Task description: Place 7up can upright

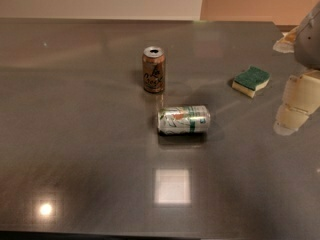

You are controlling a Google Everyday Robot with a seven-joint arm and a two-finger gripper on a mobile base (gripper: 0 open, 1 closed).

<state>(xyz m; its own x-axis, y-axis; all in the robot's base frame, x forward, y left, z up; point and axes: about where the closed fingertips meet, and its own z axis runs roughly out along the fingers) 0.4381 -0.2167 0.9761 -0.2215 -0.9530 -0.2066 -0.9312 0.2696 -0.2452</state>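
The 7up can [183, 119], silver-white with green bands and some orange-red print, lies on its side near the middle of the dark grey table [75, 149], its long axis running left to right. My gripper [296, 105] is at the right edge of the view, well to the right of the can and apart from it. Its pale fingers [301, 93] hang above the table.
A brown copper-coloured can [153, 69] stands upright just behind the 7up can. A green and yellow sponge [251, 81] lies to the right, between the cans and my gripper. The table's far edge meets a pale wall.
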